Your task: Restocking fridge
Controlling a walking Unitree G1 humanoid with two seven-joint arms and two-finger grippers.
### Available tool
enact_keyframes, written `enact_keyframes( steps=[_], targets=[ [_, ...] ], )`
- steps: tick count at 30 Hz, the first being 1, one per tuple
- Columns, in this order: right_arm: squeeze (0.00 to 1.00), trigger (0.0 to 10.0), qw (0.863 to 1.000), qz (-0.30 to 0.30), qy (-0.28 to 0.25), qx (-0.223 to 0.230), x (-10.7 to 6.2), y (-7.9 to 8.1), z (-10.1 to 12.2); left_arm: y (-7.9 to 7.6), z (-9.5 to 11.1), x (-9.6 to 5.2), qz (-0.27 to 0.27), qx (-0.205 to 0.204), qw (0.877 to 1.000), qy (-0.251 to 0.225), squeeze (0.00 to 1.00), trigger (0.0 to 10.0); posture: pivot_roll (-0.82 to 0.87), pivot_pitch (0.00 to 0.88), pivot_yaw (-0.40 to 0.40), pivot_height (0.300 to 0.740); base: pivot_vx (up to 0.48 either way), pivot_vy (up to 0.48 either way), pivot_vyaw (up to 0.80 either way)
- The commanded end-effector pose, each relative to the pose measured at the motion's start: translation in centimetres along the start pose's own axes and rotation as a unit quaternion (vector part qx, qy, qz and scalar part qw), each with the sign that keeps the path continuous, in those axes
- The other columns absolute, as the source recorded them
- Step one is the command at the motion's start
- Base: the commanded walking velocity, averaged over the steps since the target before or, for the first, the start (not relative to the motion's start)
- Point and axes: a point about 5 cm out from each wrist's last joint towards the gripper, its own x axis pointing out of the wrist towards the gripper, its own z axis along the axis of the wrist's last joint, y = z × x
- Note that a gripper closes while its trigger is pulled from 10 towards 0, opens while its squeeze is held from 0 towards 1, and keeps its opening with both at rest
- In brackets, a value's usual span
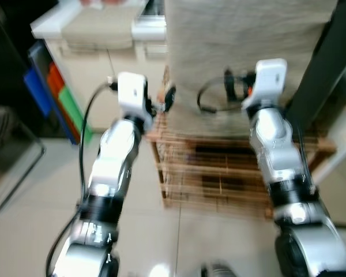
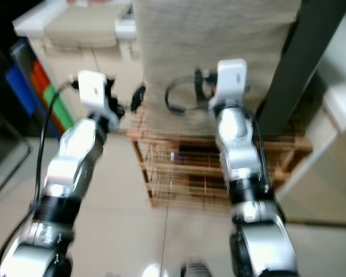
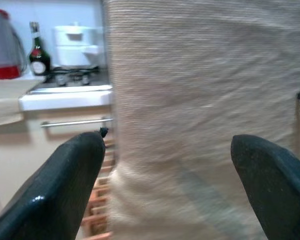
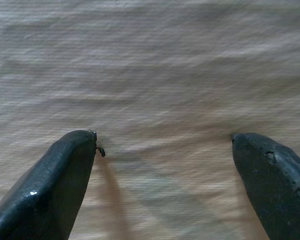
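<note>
Approach phase, I'd say — nothing picked up yet. My left hand [image 3: 165, 185] has its fingers spread wide, nothing between them; right hand [image 4: 165, 175] likewise spread and empty. Both are raised and pointed at a big beige woven fabric panel [image 1: 248, 52] straight ahead of them; I can't tell what it is, maybe a bag or a cover. It stands over a wooden slatted rack [image 1: 219, 173] on the floor, which sits below and just beyond both hands. Head views are blurred, so I judge the rig is on the move.

Right hand sits very close to the fabric, contact unclear. Left hand is off toward the fabric's edge; past it, well beyond, I see a counter [image 3: 65, 97] with a dark bottle [image 3: 38, 52], a white pot [image 3: 75, 45] and a hob [image 3: 72, 76]. Coloured folders or boards [image 1: 57, 92] lean further off on the left-hand side.

No fridge that I can make out, and no obvious stock item. If the fabric is a bag holding the groceries, next move calls for settling the view, then finding an opening or handle before closing either hand. Can't confirm that from here.
</note>
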Motion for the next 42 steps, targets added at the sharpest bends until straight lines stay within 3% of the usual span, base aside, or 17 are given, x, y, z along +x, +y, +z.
enact_keyframes(
  steps=[1,5,19,29,32,42],
  targets=[
    [0.00,10.0,1.000,0.017,-0.004,0.013,0.2,1.3,0.6,1.1,0.4,-0.4,0.014,0.022,1.000,-0.009,0.00,10.0,-0.06,0.000,0.049,0.740,0.000,0.000,0.00],
    [0.00,10.0,0.999,0.028,-0.005,0.014,0.4,1.9,1.0,0.9,0.6,-0.6,0.007,0.038,0.999,-0.016,0.00,10.0,-0.03,0.000,0.035,0.740,0.000,0.000,0.00],
    [0.00,10.0,0.997,0.067,0.024,0.007,1.6,3.9,0.7,1.1,0.6,-1.9,0.037,0.026,0.998,-0.031,0.00,10.0,0.01,0.000,-0.040,0.740,0.000,0.000,0.00],
    [0.00,10.0,0.995,0.092,0.036,0.001,2.9,5.8,1.0,1.3,-0.3,-5.0,0.063,0.023,0.998,0.001,0.00,10.0,0.07,0.000,-0.074,0.740,0.000,0.000,0.00],
    [0.00,10.0,0.994,0.104,0.029,0.006,3.1,6.2,1.4,1.8,-0.3,-5.5,0.093,-0.020,0.995,0.010,0.00,10.0,0.09,0.000,-0.087,0.740,0.000,0.000,0.00],
    [0.00,10.0,0.995,0.094,0.024,0.014,4.6,6.6,2.6,2.0,0.0,-7.4,0.107,-0.005,0.994,0.028,0.00,10.0,0.16,0.048,-0.102,0.740,0.000,0.000,0.00]
  ],
)
